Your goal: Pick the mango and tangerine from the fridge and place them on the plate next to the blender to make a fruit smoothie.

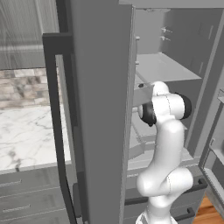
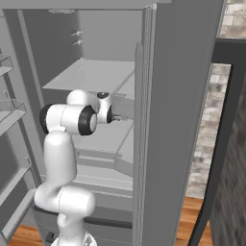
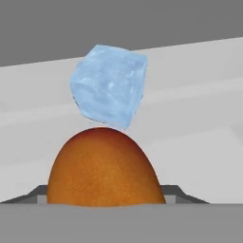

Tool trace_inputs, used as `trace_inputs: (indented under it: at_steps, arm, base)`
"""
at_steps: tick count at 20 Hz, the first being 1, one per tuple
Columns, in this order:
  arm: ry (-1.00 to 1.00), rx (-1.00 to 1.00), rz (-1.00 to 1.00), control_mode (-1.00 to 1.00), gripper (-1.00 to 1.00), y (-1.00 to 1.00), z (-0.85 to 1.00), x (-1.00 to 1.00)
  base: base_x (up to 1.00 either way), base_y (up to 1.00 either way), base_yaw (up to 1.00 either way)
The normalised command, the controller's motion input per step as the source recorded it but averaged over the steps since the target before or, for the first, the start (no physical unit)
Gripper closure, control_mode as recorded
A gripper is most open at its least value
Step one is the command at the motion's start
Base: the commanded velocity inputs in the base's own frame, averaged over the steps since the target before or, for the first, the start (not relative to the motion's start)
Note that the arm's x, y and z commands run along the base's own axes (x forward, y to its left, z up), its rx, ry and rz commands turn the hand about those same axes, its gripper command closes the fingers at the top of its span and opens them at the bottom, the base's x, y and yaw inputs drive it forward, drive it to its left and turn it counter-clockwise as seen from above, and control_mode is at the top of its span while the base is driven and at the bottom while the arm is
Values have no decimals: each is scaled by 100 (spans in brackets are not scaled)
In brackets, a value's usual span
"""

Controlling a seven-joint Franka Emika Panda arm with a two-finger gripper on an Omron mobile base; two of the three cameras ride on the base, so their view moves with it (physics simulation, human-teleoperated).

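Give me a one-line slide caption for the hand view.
Gripper closed around an orange-red mango on a grey fridge shelf, an ice cube just behind.

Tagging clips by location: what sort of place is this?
A rendered home kitchen, most likely. A tall grey fridge stands open with grey inner shelves, beside a white marble-look counter backed by a brick-pattern wall. An orange-red rounded fruit and a pale blue ice-like cube sit on a shelf.

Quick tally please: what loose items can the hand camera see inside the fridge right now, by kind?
Orange-red fruit, likely the mango: 1, close in front of the camera between the fingertips.
Pale blue ice cube: 1, just behind the fruit.
Total: 2 items on the grey fridge shelf.
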Motion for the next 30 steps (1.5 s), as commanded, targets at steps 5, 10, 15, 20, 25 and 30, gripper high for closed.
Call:
trace_inputs:
  at_steps: [5, 10, 15, 20, 25, 30]
  arm:
    - [-12, 1, 0, -100, 100, -1, 1, -76]
    - [-30, 2, 0, -100, 100, -9, 47, -100]
    - [-18, 0, -9, -100, 100, -2, 93, -100]
    - [-2, 0, -15, -100, 100, 0, 100, -100]
    - [9, 0, -6, -100, 100, 0, 100, -100]
    - [15, 0, -2, -100, 100, -2, 100, -100]
  base:
    - [0, 0, 0]
    - [0, 0, 0]
    - [0, 0, 0]
    - [0, 0, 0]
    - [0, 0, 0]
    - [0, 0, 0]
